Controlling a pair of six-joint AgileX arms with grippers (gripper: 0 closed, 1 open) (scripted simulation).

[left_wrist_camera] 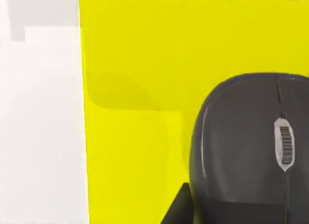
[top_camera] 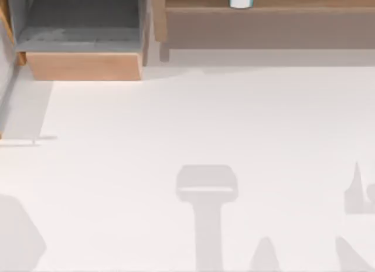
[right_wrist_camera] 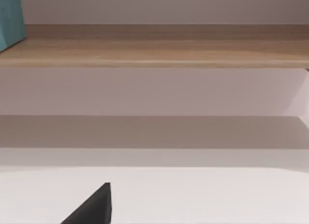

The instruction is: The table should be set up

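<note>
Yellow mat [left_wrist_camera: 135,113] lies under my left pincer [left_wrist_camera: 181,204], a black mouse [left_wrist_camera: 246,147] resting on it just beside the one visible fingertip; I cannot tell its opening or grip. The off-white table [top_camera: 193,119] spreads beneath. I judge positioning comes next.

Bright yellow mat [left_wrist_camera: 135,89] lies flat on off-white table [left_wrist_camera: 38,137] — mat edges straight, corner visible. Dark grey computer mouse [left_wrist_camera: 241,147] sits on mat, silver ribbed scroll wheel [left_wrist_camera: 286,147] facing up. Black gripper fingertip [left_wrist_camera: 178,207] juts in just beside mouse — soft shadows across mat and table.
</note>
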